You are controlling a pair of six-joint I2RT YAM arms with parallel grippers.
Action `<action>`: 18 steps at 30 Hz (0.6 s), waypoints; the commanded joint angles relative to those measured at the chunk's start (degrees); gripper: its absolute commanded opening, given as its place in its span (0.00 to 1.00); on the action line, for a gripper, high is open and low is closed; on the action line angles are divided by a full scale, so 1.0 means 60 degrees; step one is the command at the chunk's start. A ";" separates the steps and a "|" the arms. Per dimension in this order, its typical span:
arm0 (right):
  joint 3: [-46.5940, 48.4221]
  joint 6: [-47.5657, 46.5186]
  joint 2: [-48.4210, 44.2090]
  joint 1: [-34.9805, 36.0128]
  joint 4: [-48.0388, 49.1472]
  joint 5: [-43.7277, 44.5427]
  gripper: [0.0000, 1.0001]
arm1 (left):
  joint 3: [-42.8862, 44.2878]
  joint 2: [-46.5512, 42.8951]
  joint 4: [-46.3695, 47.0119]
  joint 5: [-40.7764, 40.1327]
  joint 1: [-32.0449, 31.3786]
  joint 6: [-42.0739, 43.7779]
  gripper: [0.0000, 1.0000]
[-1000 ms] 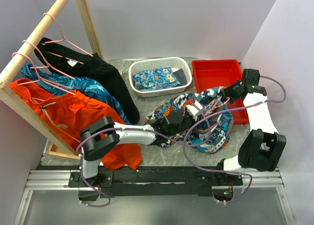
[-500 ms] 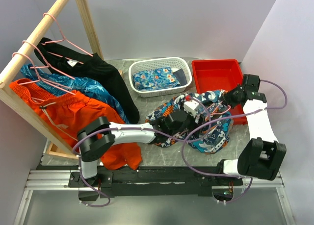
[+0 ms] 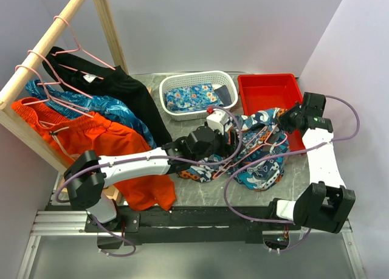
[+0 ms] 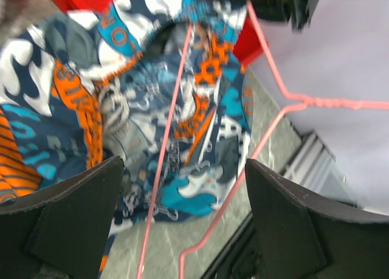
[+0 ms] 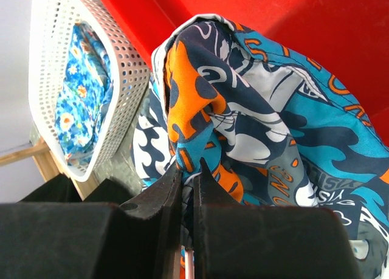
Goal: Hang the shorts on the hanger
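Note:
The shorts (image 3: 258,160), patterned in orange, teal, navy and white, lie bunched on the table right of centre, their top edge lifted toward the red bin. My right gripper (image 3: 284,117) is shut on that raised fold (image 5: 200,109), and a bit of pink wire shows between its jaws. The hanger (image 4: 276,124), thin pink wire, lies over the shorts. One bar (image 4: 169,151) crosses the fabric. My left gripper (image 3: 226,136) hovers at the shorts' left side, open, with the shorts (image 4: 152,103) and wire ahead of its fingers (image 4: 67,218) and nothing held.
A wooden rack pole (image 3: 42,48) at the left carries pink hangers with a black garment (image 3: 130,93), blue leafy shorts (image 3: 115,109) and orange shorts (image 3: 91,142). At the back stand a white basket (image 3: 200,113) with blue floral cloth (image 5: 79,78) and a red bin (image 3: 267,93). Purple cables (image 3: 243,163) loop over the shorts.
My left gripper has opened, let go of the shorts and drawn back to the left. The right gripper has closed on the fabric and shifted slightly.

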 commanded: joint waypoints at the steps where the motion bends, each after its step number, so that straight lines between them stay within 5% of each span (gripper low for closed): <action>1: 0.0163 -0.0265 -0.0480 0.0103 0.0472 -0.0247 0.00 | 0.0172 0.0038 -0.0711 0.0340 -0.0019 0.0138 0.86; 6: 0.0324 -0.0513 -0.0773 0.0308 0.0150 0.0191 0.00 | 0.1051 0.0988 -0.2407 0.0847 0.1252 -0.1136 0.70; 12: 0.0456 -0.0529 -0.0920 0.0338 0.0018 0.0236 0.00 | 0.2428 0.2336 -0.3846 0.1084 0.1520 -0.1095 0.51; 18: 0.0617 -0.0426 -0.0993 0.0382 0.0004 0.0221 0.00 | 0.2532 0.2865 -0.3952 0.1374 0.1534 -0.1080 0.48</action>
